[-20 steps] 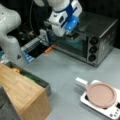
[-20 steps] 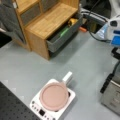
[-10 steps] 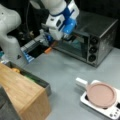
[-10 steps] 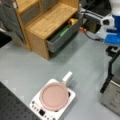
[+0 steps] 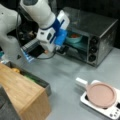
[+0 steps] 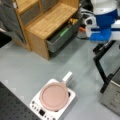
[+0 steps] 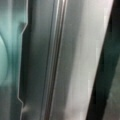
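Nearest, a pink pan (image 5: 101,95) rests on a white cooker (image 5: 86,100); beyond, the gripper (image 5: 61,50) hangs at the steel toaster oven's (image 5: 100,32) open door (image 5: 32,47), fully open. Stiff, smooth metal, the door is probably best taken by its edge; a teal bowl (image 5: 73,38) sits inside.

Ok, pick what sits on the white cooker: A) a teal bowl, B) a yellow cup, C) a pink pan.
C: a pink pan with a white handle rests on the cooker in both front views; the teal bowl is inside the oven.
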Robot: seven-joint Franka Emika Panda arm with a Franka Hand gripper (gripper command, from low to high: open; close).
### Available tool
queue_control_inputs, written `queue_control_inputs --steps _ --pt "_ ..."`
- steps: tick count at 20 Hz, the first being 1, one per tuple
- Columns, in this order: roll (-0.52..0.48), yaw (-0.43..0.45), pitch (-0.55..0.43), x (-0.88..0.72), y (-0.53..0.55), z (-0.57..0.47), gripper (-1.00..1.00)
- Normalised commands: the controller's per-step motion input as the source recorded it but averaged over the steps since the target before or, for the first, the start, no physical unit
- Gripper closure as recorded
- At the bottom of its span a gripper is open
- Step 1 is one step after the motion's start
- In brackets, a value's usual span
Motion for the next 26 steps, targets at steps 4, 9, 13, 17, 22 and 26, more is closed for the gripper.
queue_control_inputs --steps 4,9,13,17,22,26 --pt "0.173 0.007 -0.126 -0.05 0.04 -0.20 -1.00" --pt "0.191 -0.018 -0.151 -0.02 0.02 -0.26 -1.00" --pt "0.181 -0.024 -0.168 -0.01 -0.04 -0.31 -1.00" --pt "0.133 -0.021 -0.150 -0.07 -0.12 -0.24 -1.00" --pt "0.052 -0.022 -0.134 -0.11 -0.18 -0.18 -1.00" --pt "0.009 0.015 -0.136 -0.13 -0.13 -0.11 -1.00"
